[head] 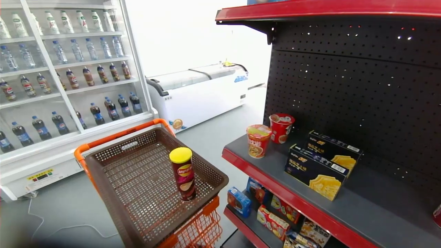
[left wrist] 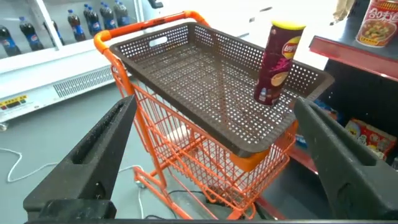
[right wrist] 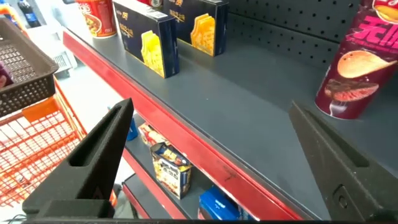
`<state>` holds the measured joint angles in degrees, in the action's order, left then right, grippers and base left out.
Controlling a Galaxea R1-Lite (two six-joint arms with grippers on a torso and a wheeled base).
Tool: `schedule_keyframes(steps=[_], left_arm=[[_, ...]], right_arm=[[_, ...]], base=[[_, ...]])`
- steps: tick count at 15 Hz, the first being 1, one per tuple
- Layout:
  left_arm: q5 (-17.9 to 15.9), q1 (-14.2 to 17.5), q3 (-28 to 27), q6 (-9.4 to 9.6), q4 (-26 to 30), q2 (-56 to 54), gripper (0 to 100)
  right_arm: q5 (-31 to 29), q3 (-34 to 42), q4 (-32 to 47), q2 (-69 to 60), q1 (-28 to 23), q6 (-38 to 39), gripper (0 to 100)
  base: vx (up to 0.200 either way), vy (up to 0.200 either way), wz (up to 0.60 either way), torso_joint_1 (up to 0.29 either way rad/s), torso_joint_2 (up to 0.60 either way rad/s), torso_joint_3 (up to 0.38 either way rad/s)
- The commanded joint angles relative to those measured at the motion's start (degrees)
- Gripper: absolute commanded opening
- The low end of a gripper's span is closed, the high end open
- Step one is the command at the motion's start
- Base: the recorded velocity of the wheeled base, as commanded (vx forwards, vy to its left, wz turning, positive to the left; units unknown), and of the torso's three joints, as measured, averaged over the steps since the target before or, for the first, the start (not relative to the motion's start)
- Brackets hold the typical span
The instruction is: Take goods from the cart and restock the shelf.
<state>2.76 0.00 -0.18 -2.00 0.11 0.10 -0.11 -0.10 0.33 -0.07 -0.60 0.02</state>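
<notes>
Yellow-lidded maroon chip can (head: pixel 183 174) upright in cart basket (head: pixel 137 179); left gripper (left wrist: pixel 214 107) and right gripper (right wrist: pixel 211 108) wide open, empty.

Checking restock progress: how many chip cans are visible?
2. One chip can stands upright in the cart's brown basket; a second chip can stands on the grey shelf. More may be hidden.

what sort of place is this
Most likely a small supermarket or convenience store: a glass-fronted drinks cooler full of bottles, an orange shopping cart, and a red-edged shelf stocked with cup noodles and boxed snacks.
</notes>
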Motion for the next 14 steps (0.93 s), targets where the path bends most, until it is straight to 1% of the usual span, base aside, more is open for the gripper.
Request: schedule_keyframes(steps=[1,2,4,5,6,7,8,9,10,11,13,14], left_arm=[[-0.2,0.0,0.1,0.42,0.0,0.1,100],[-0.2,0.0,0.1,0.77,0.0,0.1,100],[0.2,0.4,-0.3,2.44,0.6,0.5,100],[0.2,0.3,-5.6,4.64,1.6,2.7,100],[1.0,0.4,-18.9,4.99,7.7,18.5,100],[0.9,0.0,-24.2,0.77,9.6,27.6,100],[-0.2,-0.7,-27.5,0.24,9.4,30.6,100],[-0.5,-1.8,-28.7,2.61,9.8,34.1,100],[0.0,-1.2,-30.8,4.64,9.9,41.0,100],[0.3,1.0,-31.4,4.64,8.6,46.7,100],[-0.6,-0.7,-31.6,4.2,4.5,52.6,100],[-6.4,-0.2,-32.3,4.55,-2.1,59.1,100]], right_arm=[[0.0,0.0,0.0,0.1,0.1,0.0,100],[0.0,0.0,0.0,0.1,0.0,0.0,100],[0.0,0.0,0.0,0.1,0.0,0.1,100],[0.0,0.0,0.0,0.1,0.0,0.0,100],[0.0,0.0,0.0,0.1,0.0,0.0,100],[-0.1,0.0,0.0,0.1,0.0,0.0,100],[0.0,0.0,0.0,0.1,0.0,0.1,100],[0.0,0.0,0.0,0.1,0.0,0.0,100],[-0.1,0.0,0.0,0.1,0.0,0.0,100],[0.0,0.0,0.0,0.1,0.1,0.0,100],[0.0,0.0,0.0,0.1,0.0,0.0,100],[0.0,0.0,0.1,0.1,0.0,0.0,100]], base=[[0.0,0.0,0.0,0.0,0.0,0.0],[0.0,0.0,0.0,0.0,0.0,0.0],[0.0,0.0,0.0,0.0,0.0,0.0],[0.0,0.0,0.0,0.0,0.0,0.0],[0.0,0.0,0.0,0.0,0.0,0.0],[0.0,0.0,0.0,0.0,0.0,0.0],[0.0,0.0,0.0,0.0,0.0,0.0],[0.0,0.0,0.0,0.0,0.0,0.0],[0.0,0.0,0.0,0.0,0.0,0.0],[0.0,0.0,0.0,0.0,0.0,0.0],[0.0,0.0,0.0,0.0,0.0,0.0],[0.0,0.0,0.0,0.0,0.0,0.0]])
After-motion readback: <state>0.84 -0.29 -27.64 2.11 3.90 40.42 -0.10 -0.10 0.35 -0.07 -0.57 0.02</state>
